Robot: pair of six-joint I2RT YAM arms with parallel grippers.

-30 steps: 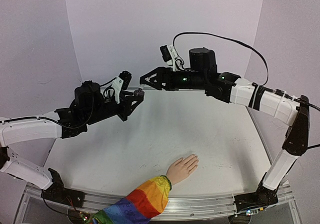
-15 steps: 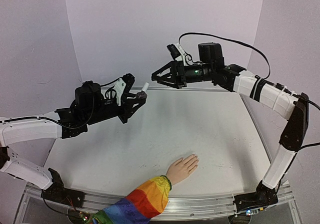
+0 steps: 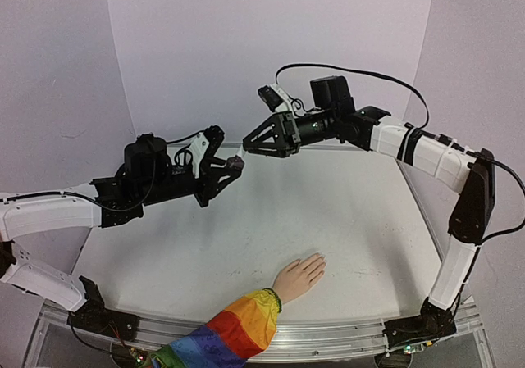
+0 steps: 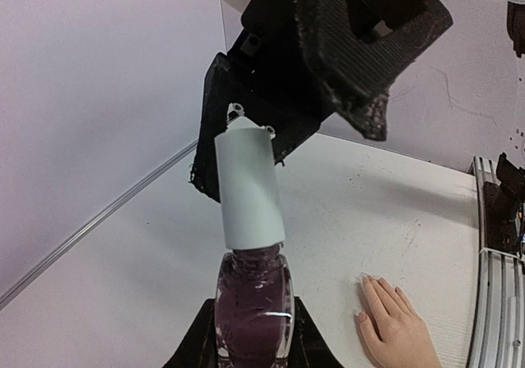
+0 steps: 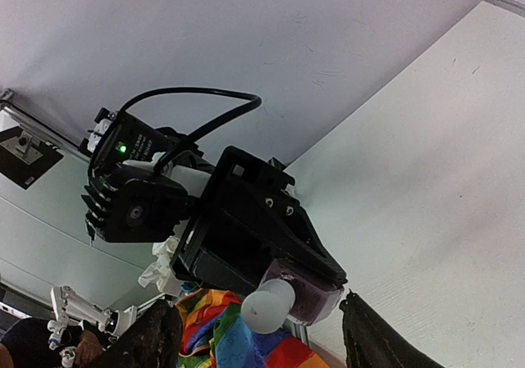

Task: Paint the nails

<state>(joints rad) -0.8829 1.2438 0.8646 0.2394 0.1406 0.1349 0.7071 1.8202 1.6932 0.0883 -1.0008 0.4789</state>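
Left gripper (image 3: 234,165) pinches the bottle (image 4: 253,319) above the desk (image 3: 344,212). The right wrist view shows the right gripper (image 3: 246,148) spread, clear of the cap (image 5: 267,309). The nails (image 4: 363,281) are on the hand (image 3: 299,274) lying at the desk's near edge.

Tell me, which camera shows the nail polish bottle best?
The left wrist view: the bottle fills the middle, purple glass and pale cap clear. The top view shows a tiny speck; the right wrist view, its cap end and part of the glass.
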